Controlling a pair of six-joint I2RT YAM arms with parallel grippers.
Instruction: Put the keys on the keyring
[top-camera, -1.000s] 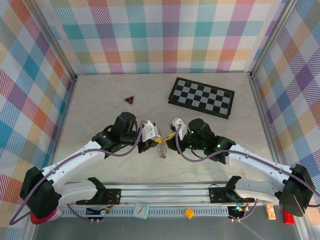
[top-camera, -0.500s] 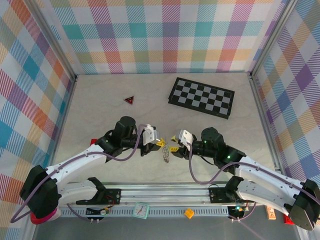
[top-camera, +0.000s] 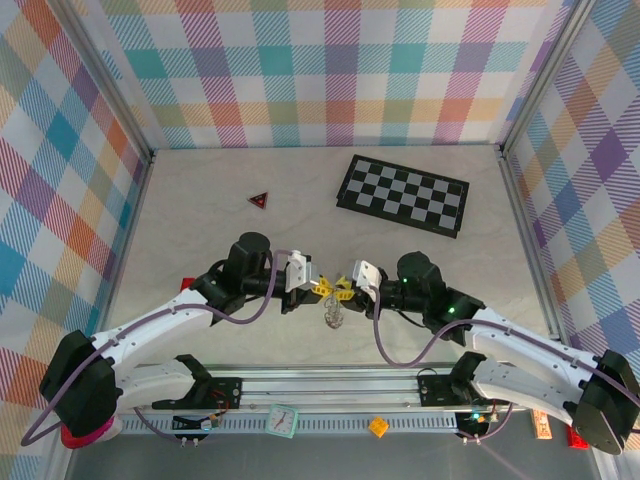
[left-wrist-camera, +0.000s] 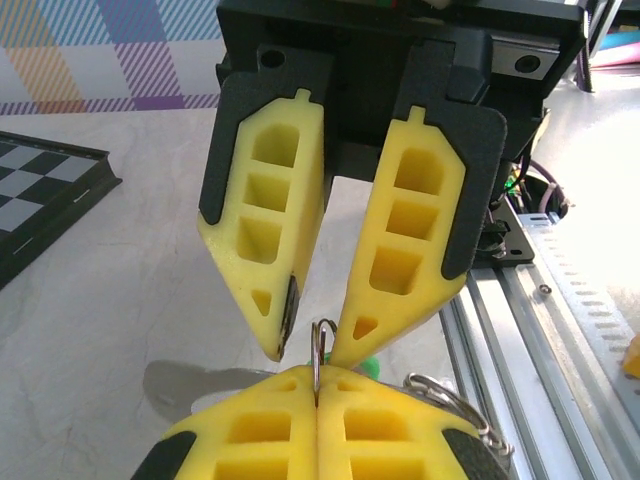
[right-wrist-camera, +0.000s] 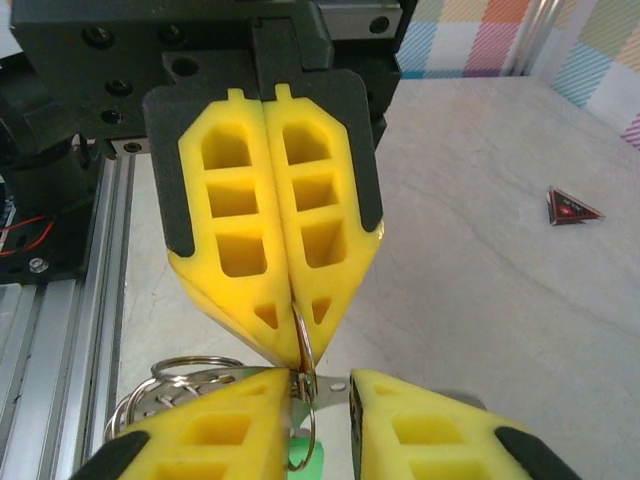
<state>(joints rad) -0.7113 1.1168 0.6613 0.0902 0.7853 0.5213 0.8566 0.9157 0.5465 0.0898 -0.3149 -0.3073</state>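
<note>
Keyring (top-camera: 332, 314): silvery wire loops, dangling lower centre. Left gripper (top-camera: 320, 288) clamped on one loop. Right gripper (top-camera: 345, 292) jaws slightly parted around wire (pad contact unclear). Green key (right-wrist-camera: 305, 455) mostly hidden, cropped at bottom edge.

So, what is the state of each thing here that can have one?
Left gripper: shut on the silvery metal keyring.
Right gripper: open, jaws apart around the ring.
Silvery metal keyring: pinched at one ring, the rest hanging down.
Green-headed key: hanging by the ring; threaded or not, unclear.
Black-and-white chessboard: lying flat.
</note>
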